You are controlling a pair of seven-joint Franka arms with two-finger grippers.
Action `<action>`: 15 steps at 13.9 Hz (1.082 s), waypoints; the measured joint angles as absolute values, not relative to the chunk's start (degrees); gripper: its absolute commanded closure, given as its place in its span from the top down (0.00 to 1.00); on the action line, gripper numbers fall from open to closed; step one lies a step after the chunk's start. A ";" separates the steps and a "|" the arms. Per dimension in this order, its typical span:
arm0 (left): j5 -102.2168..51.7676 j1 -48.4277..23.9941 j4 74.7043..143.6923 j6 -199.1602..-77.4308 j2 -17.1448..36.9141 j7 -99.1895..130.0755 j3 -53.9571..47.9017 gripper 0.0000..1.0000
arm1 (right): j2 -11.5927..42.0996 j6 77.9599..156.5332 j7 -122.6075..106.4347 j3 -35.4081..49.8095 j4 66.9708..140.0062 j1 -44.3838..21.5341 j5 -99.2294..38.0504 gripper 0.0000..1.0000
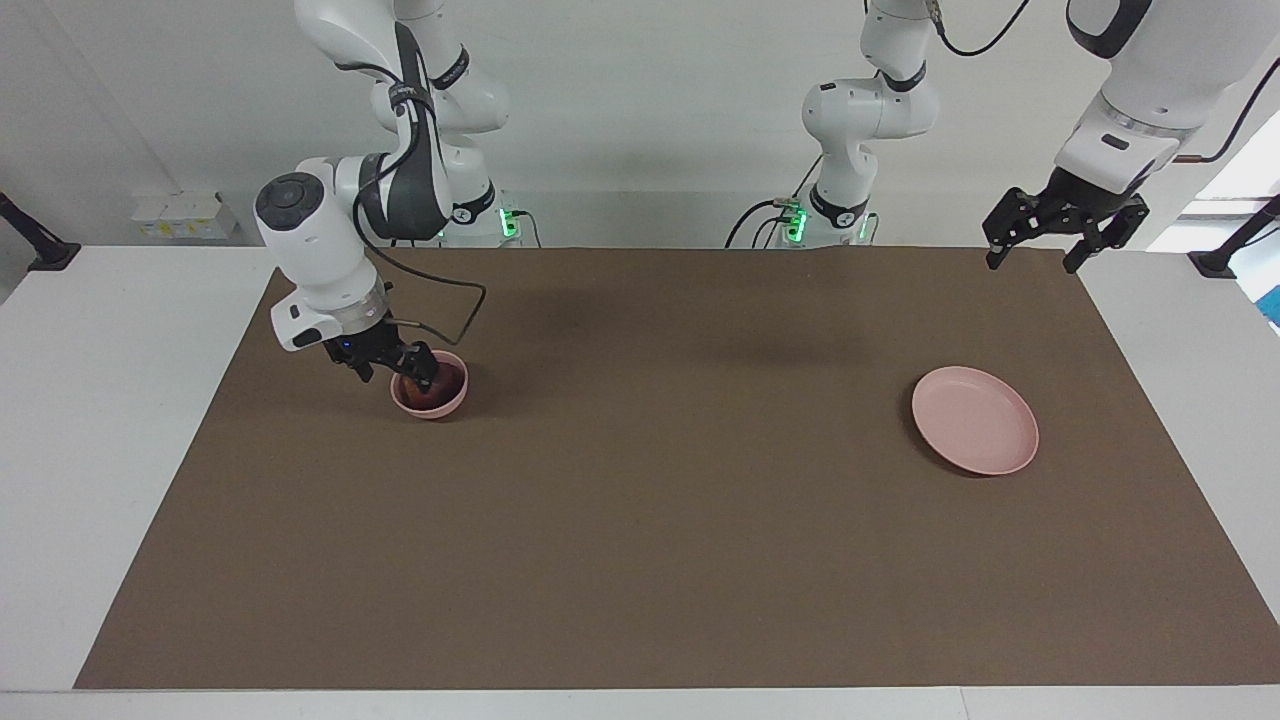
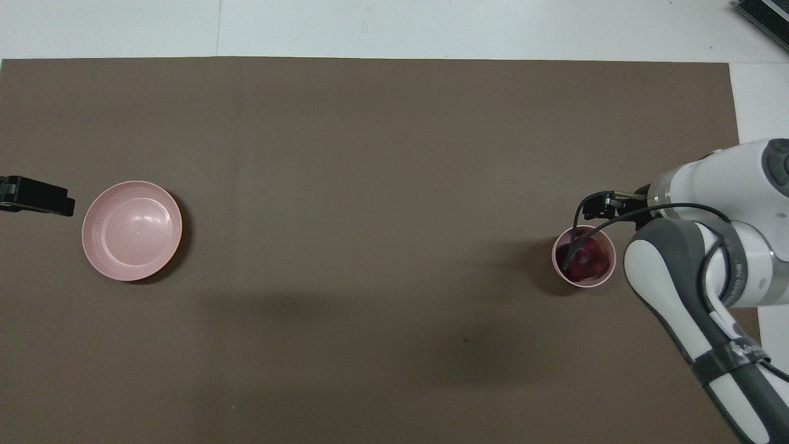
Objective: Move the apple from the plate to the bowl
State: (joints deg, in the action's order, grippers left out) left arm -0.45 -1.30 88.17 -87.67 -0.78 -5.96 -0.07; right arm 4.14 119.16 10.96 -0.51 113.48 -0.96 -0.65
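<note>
Dark red and round, the small apple (image 2: 584, 259) sits in the small deep pale pink bowl (image 2: 562, 271) toward the right arm's end of the brown-covered worktop (image 1: 640, 520); the move looks done. The right hand (image 1: 392, 363) is just beside the bowl's rim, fingers apart, holding nothing. The apple should be firm, smooth and slightly slippery, best gripped across its widest part. The flat round pale pink plate (image 1: 975, 420) lies bare at the other end. The left hand (image 1: 1065, 228) waits raised, fingers apart.
</note>
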 measured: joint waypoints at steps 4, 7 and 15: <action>-0.45 -1.37 87.33 -87.34 -0.52 -5.98 0.00 1.00 | 3.85 106.47 7.52 -0.51 103.14 -0.96 -0.29 1.00; -0.45 -1.36 86.93 -87.35 -0.54 -5.98 0.24 1.00 | 3.11 95.31 7.48 -0.51 95.22 -0.96 -0.30 1.00; -0.45 -1.36 86.43 -85.76 -1.51 -5.98 0.25 1.00 | 2.98 81.76 7.48 -0.43 85.34 -0.88 -0.30 1.00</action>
State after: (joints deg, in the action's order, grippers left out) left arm -0.45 -1.36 86.43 -85.76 -1.51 -5.98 0.25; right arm 2.98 81.76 7.48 -0.43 85.34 -0.88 -0.30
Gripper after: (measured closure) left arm 0.000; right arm 0.000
